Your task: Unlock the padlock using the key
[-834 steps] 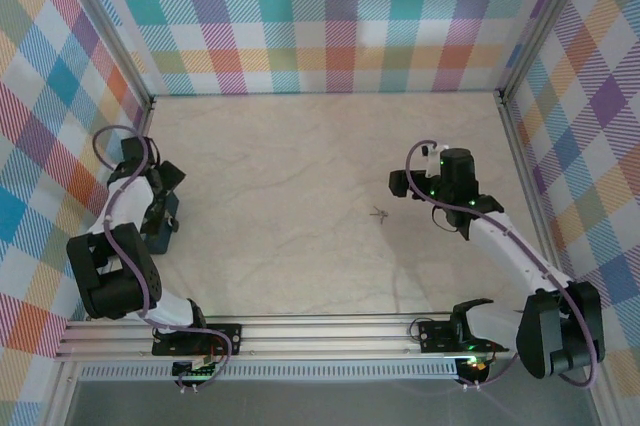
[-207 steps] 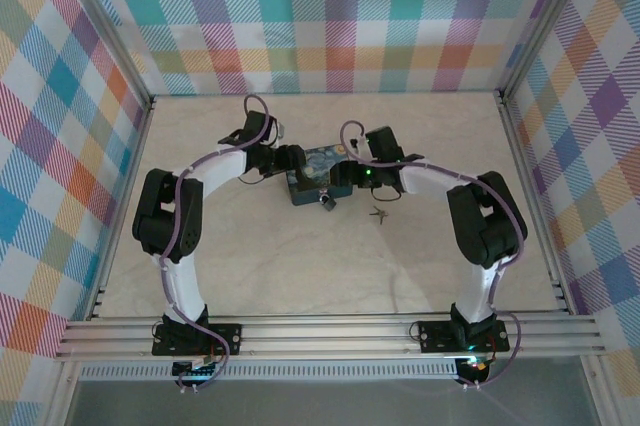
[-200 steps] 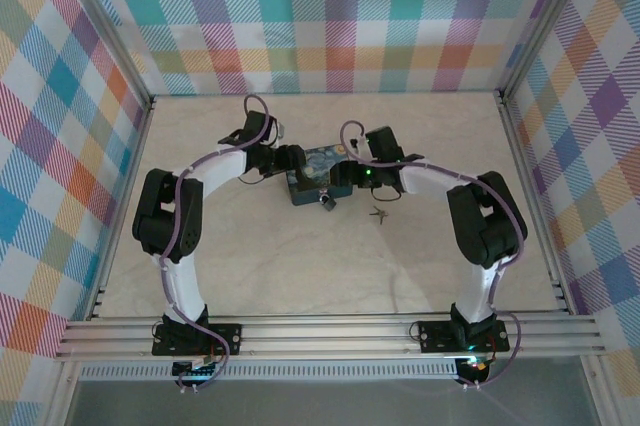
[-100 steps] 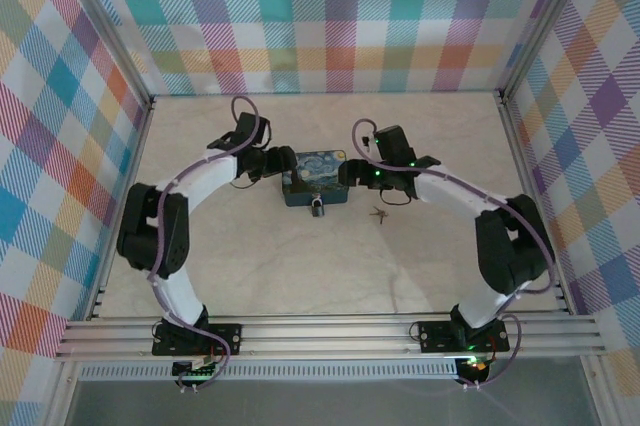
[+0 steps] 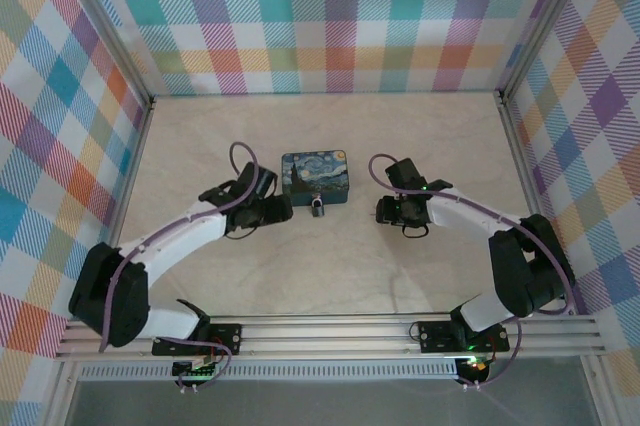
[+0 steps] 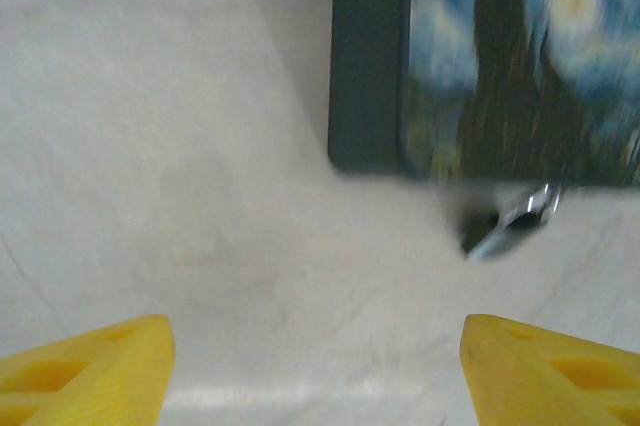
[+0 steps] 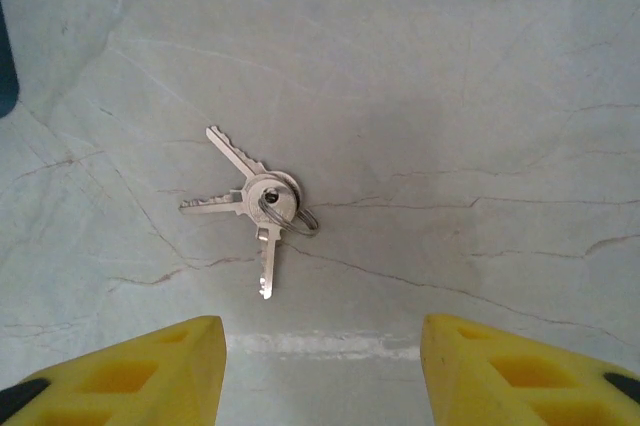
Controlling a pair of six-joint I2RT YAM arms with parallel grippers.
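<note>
Yellow-fingered and empty, hovered wide: right hand (image 7: 322, 346) by the key (image 7: 262, 201), left hand (image 6: 315, 346) near the padlock (image 6: 505, 221); had grasped neither, had unlocked nothing yet.

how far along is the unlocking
Nothing looks done: the small dark padlock with the silver shackle sits at the blue starry-print box's front, the grey metal keys on a ring lie ungrasped. In hand: the right tool hovers open over them; the left tool is open near the padlock. Left: grasp, insert, turn.
</note>
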